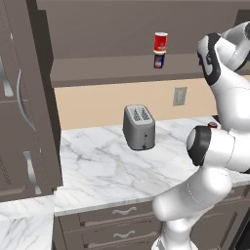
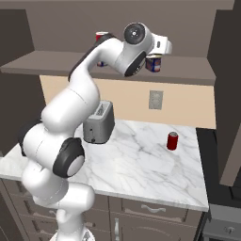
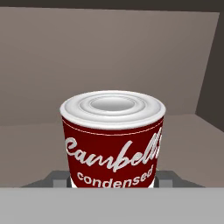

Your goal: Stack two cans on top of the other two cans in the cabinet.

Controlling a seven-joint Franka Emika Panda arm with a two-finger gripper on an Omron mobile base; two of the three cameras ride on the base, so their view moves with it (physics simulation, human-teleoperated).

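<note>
Soup can: dark red with white lettering and a pale ringed lid, upright, close against the hand camera; its base is hidden.
Gripper: closed on the soup can, grey fingers pressed to its lower sides.
Arm: reaches up from the base to the right part of the cabinet shelf.
Second blue tin: on the shelf just below the hand; I cannot tell whether the held can touches it.
Stacked can: red, with a white lid on top, upright on top of a blue tin further left on the shelf.
Loose red can: upright on the marble counter, well apart from the shelf.
Toaster: on the counter below the stack.
</note>
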